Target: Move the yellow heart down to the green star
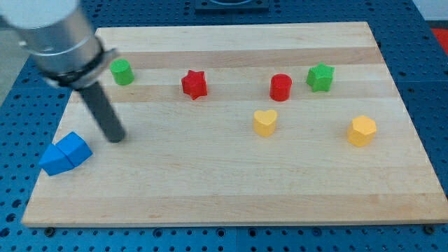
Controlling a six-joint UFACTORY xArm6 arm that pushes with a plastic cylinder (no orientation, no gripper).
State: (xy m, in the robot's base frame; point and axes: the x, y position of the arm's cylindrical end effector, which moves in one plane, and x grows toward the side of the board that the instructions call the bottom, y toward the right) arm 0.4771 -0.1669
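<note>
The yellow heart (264, 122) lies right of the board's centre. The green star (320, 77) sits above and to the right of it, near the view's top right. My tip (117, 138) rests on the board at the view's left, far left of the heart, just up and right of two blue blocks. The dark rod rises up-left from it to the grey arm.
A red cylinder (281, 87) stands between heart and star. A red star (194, 84) and a green cylinder (122, 72) lie in the upper row. A yellow hexagon (362, 131) is at right. Two blue blocks (65, 153) sit at the wooden board's (224, 189) left edge.
</note>
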